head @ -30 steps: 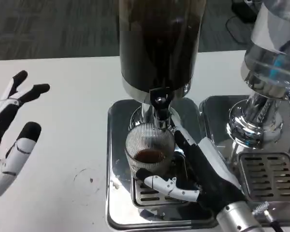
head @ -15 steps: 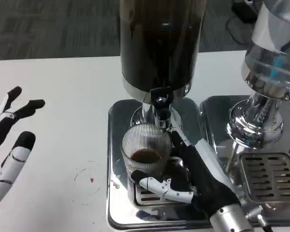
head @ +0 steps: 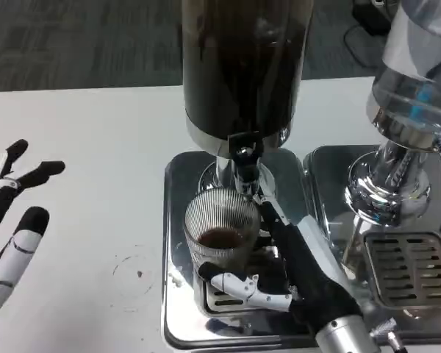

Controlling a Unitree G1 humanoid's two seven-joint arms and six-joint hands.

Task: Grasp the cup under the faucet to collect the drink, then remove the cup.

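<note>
A ribbed clear glass cup (head: pixel 219 234) with a little dark drink in its bottom stands on the drip grate just below the black faucet (head: pixel 244 163) of the dark drink dispenser (head: pixel 241 66). My right hand (head: pixel 294 268) grips the cup from its right side, one finger curled under its front and others behind it. My left hand (head: pixel 11 224) hovers over the white table at the far left, fingers spread and holding nothing.
The cup and dispenser rest on a shiny steel drip tray (head: pixel 178 294). A second dispenser (head: pixel 415 88) with clear liquid and its own grated tray (head: pixel 408 268) stands at the right. A faint ring stain (head: pixel 136 271) marks the white table (head: pixel 95 140).
My right hand has slid the cup slightly left and toward me, off the faucet's line. My left hand has drifted down and to the left.
</note>
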